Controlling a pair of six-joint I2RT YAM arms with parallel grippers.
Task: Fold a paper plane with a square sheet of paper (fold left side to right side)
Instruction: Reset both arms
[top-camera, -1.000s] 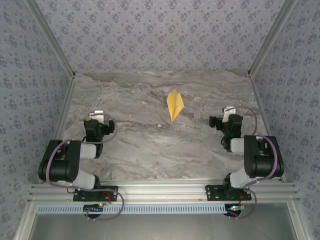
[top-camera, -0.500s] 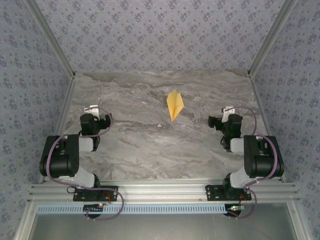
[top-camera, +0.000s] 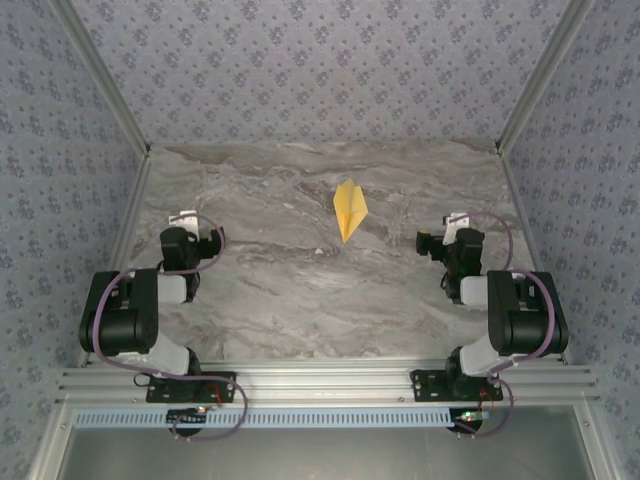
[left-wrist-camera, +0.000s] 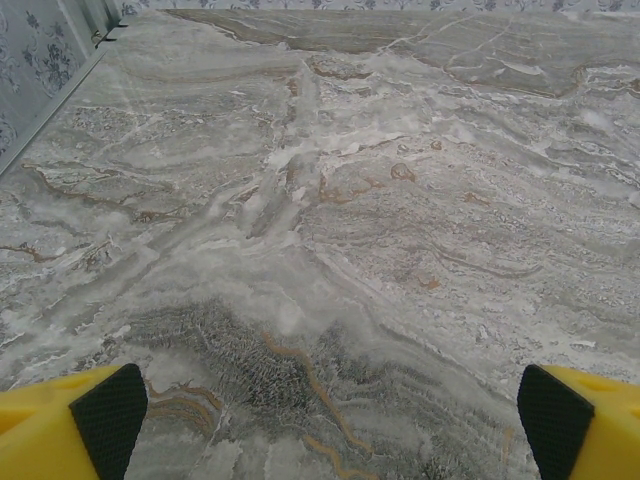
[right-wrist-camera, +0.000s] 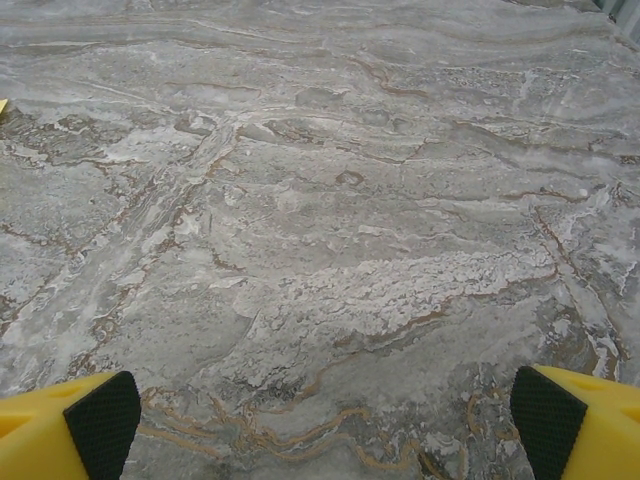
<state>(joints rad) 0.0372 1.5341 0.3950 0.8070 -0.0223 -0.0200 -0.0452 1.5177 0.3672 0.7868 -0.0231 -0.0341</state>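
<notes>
The paper plane (top-camera: 349, 210), a narrow yellow dart with its point toward the arms, lies flat on the marble table (top-camera: 300, 290) at centre back. My left gripper (top-camera: 184, 224) rests low at the left, well apart from the plane, and in the left wrist view it (left-wrist-camera: 330, 425) stands open over bare marble, black pads (left-wrist-camera: 108, 415) wide apart. My right gripper (top-camera: 458, 226) sits at the right, also clear of the plane. In the right wrist view it (right-wrist-camera: 325, 420) is open with nothing between its fingers, and a sliver of the yellow paper (right-wrist-camera: 3, 105) touches the left edge.
Patterned walls (top-camera: 320, 70) enclose the table on three sides, with metal corner rails (top-camera: 120, 215) along the left and right edges. An aluminium rail (top-camera: 320, 385) carries the arm bases at the near edge.
The left arm has swung a little to the left and its gripper has shifted outward. The right arm and the paper plane have not moved.
</notes>
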